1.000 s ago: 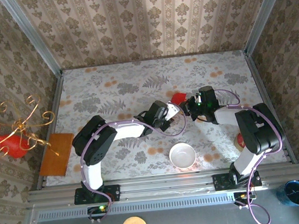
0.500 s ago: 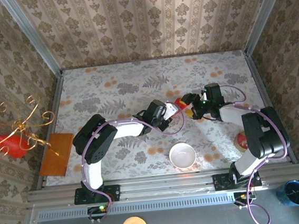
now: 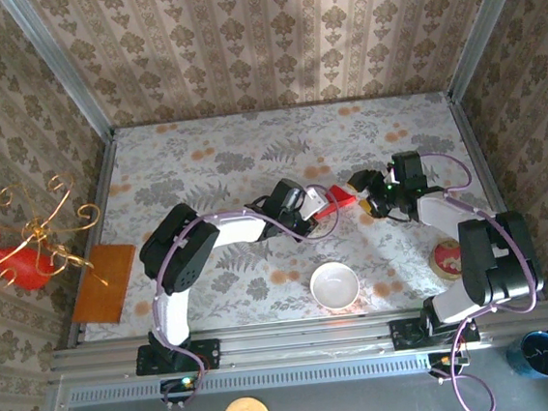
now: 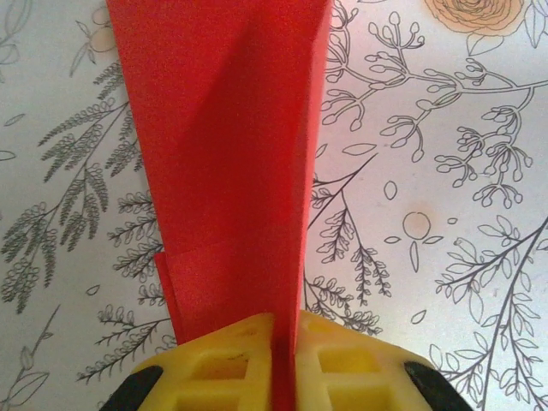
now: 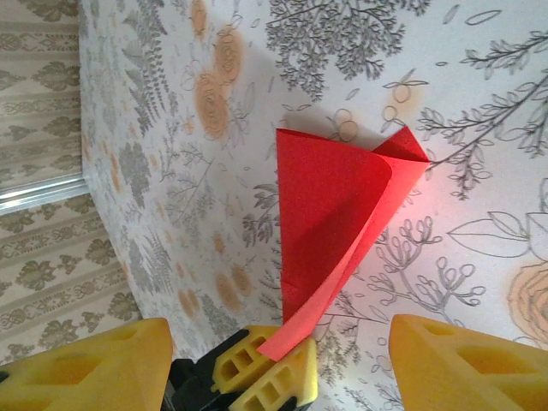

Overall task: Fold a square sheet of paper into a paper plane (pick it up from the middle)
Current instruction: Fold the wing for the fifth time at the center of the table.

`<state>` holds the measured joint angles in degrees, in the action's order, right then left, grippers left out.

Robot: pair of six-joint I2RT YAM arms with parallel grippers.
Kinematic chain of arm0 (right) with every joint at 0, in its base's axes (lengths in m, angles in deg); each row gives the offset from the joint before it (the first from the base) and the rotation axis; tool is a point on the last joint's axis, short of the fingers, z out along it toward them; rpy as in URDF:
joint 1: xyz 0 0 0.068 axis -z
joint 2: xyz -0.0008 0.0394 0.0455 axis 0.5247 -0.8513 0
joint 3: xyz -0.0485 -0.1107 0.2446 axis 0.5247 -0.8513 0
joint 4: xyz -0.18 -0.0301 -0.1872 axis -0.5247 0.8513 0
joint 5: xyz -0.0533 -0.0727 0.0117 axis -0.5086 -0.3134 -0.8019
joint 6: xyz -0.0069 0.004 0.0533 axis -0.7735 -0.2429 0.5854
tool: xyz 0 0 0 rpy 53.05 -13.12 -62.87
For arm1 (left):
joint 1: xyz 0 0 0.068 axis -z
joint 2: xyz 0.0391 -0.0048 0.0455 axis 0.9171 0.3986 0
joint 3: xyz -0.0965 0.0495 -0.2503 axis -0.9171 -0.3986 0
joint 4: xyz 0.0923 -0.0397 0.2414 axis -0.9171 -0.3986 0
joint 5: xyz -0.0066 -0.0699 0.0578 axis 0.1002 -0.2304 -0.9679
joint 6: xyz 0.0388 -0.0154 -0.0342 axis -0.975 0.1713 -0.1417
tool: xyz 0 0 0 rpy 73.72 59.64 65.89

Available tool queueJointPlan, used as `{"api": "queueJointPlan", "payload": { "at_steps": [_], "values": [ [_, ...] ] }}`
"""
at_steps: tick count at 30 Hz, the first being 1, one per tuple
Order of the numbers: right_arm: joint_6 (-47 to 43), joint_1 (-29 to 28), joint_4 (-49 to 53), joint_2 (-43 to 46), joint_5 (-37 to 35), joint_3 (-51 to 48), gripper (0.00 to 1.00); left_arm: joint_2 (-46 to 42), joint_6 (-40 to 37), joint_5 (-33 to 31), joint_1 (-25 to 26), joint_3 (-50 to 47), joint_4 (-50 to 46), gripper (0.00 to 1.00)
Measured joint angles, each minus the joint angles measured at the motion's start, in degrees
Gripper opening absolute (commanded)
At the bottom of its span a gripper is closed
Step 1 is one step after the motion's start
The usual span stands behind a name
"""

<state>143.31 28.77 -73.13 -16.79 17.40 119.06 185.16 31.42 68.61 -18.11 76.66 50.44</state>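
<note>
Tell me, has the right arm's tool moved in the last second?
Yes: the right tool has backed off rightward, farther from the round white bowl and the folded red paper.

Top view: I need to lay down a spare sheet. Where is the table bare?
Bare: the far strip along the back wall, and the near patch between left arm and bowl. Crowded: the centre, around the red paper.

Right hand [image 3: 361, 195] released thin bright red folded paper sheet [image 5: 330, 205], opened, pulled back right; left hand [image 4: 282, 366] clamped it.
</note>
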Motion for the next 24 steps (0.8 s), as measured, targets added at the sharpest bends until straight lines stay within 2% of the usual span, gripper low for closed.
{"api": "queueJointPlan", "payload": {
  "at_steps": [8, 16, 24],
  "values": [
    [-4.52, 1.70, 2.40, 0.28, -0.55, -0.46, 0.69, 0.76, 3.06, 4.11, -1.64, 4.09, -6.51, 0.09],
    [-12.74, 2.54, 4.00, 1.18, -0.28, -0.44, 0.69, 0.83, 11.72, 5.99, -4.17, 6.36, -11.54, 0.08],
    [-17.42, -1.31, 4.20, -1.16, 0.94, 1.29, 0.69, 0.81, 20.50, 6.40, -5.75, 6.32, -14.45, 0.08]
  ]
}}
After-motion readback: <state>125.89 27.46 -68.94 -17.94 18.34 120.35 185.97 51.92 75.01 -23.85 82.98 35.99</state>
